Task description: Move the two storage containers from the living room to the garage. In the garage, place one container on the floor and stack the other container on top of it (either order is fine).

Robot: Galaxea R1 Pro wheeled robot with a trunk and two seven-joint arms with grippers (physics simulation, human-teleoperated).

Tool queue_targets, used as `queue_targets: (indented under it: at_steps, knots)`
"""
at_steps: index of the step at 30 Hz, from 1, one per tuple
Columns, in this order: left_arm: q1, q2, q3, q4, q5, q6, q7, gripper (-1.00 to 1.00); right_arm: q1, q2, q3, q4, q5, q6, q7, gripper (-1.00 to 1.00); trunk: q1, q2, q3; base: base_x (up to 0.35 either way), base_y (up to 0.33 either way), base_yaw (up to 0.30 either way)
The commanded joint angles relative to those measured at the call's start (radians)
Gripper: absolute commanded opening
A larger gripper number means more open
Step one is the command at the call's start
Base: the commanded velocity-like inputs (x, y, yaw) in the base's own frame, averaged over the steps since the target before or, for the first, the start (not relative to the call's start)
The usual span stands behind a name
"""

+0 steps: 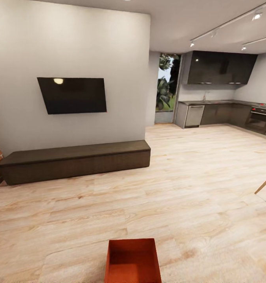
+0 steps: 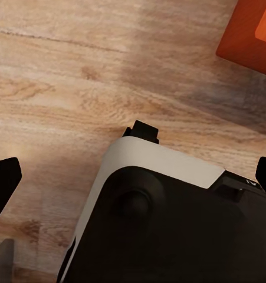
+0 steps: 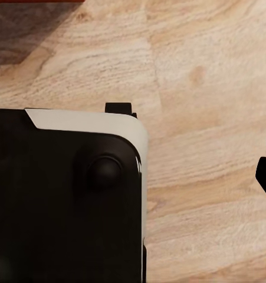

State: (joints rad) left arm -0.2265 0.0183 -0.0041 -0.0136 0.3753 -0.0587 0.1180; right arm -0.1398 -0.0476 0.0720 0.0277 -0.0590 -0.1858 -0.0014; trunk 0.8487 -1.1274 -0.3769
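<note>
Left end effector (image 2: 133, 183) spread wide above wood floor (image 2: 68, 88).

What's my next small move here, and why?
Probably tilt the head down and edge toward the orange-red container. It sits on the pale wood floor right ahead, cut off by the head view's lower edge, and the left gripper hangs open with nothing in it.

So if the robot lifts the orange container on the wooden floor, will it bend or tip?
The container probably stays stiff: its walls look plain, straight and boxy. It seems unlikely to roll or tip, since it rests flat on the wood floor with a wide base. It appears empty and open-topped, so likely light; the smooth walls may be somewhat slippery.
</note>
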Motion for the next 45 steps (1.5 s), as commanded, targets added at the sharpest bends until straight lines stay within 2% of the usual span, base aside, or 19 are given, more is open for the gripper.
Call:
queue_targets:
  at_steps: [1,45]
  knots:
    - [-0.001,0.000,-0.001,0.001,0.005,-0.003,0.002,1.00,-0.001,0.000,0.008,0.003,-0.006,-0.005,0.000,1.00,0.000,-0.001,-0.003,0.000,0.000,0.000]
    - [-0.001,-0.001,-0.004,0.011,0.005,-0.003,0.002,1.00,-0.001,0.000,0.009,0.003,-0.007,-0.003,0.000,1.00,0.000,-0.001,-0.073,0.000,0.000,0.000]
